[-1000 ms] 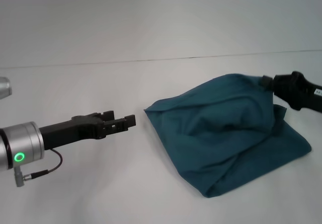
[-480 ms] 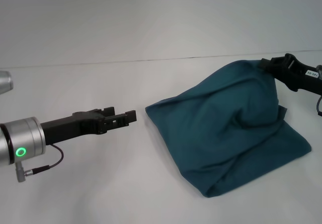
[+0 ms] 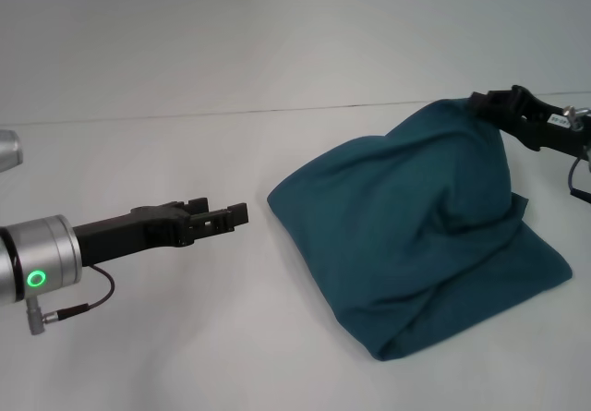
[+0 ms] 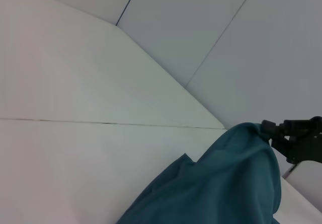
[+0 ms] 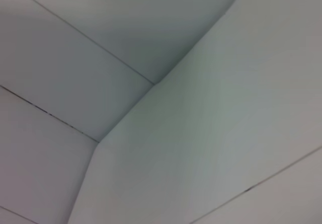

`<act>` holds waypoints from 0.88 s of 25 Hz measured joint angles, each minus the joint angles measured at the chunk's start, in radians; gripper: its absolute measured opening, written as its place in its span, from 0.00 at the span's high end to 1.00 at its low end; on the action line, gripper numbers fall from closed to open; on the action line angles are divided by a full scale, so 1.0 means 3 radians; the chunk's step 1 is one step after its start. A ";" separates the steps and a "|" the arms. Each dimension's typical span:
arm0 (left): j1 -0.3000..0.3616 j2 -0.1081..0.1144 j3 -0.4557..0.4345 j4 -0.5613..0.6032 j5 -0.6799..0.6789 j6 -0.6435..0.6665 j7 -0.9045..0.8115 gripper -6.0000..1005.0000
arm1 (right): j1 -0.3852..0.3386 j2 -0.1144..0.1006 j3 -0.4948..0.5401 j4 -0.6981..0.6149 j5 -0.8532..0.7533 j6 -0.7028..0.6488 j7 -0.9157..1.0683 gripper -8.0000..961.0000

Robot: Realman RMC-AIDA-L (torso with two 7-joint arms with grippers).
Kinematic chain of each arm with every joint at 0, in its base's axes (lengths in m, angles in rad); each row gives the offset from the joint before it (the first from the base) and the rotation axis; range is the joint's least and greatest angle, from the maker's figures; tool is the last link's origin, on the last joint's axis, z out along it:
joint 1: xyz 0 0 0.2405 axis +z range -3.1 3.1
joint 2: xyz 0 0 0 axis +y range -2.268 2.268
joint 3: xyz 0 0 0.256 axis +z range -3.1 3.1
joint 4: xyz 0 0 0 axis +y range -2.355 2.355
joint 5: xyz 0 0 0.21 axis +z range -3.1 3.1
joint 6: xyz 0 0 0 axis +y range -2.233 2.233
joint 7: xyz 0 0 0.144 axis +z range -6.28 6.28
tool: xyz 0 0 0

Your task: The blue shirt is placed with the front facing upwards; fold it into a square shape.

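The blue shirt (image 3: 420, 231) lies bunched and partly folded on the white table, right of centre, plain teal side showing; no print is visible. My right gripper (image 3: 482, 104) is shut on the shirt's top edge and holds that part lifted at the far right. It also shows in the left wrist view (image 4: 271, 131), pinching the shirt (image 4: 221, 183). My left gripper (image 3: 235, 214) hovers over the table left of the shirt, apart from it, holding nothing. The right wrist view shows only bare table and wall.
The white table (image 3: 277, 337) runs back to a pale wall, meeting it at a seam (image 3: 231, 111). A silver part of the robot (image 3: 7, 152) shows at the left edge.
My right gripper has drawn the shirt's lifted edge farther back, at about the same height. The left arm has hardly moved.
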 joint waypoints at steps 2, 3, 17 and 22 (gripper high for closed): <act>0.0000 0.0000 0.0000 0.0000 0.0002 0.0000 0.0000 0.12 | 0.0003 0.0028 0.0014 -0.0019 0.0020 0.0026 -0.0141 0.89; 0.0000 0.0000 0.0000 0.0000 0.0002 -0.0001 -0.0001 0.12 | 0.0003 0.0036 0.0024 -0.0027 0.0035 0.0046 -0.0202 0.87; -0.0001 0.0000 0.0006 0.0000 0.0003 -0.0042 -0.0018 0.12 | -0.0255 -0.0016 0.0003 -0.0260 0.0199 0.0199 -0.0570 0.37; 0.0003 0.0000 0.0016 0.0000 0.0003 -0.0050 -0.0018 0.12 | -0.0505 -0.0110 -0.0003 -0.0316 0.0004 -0.0159 -0.0568 0.14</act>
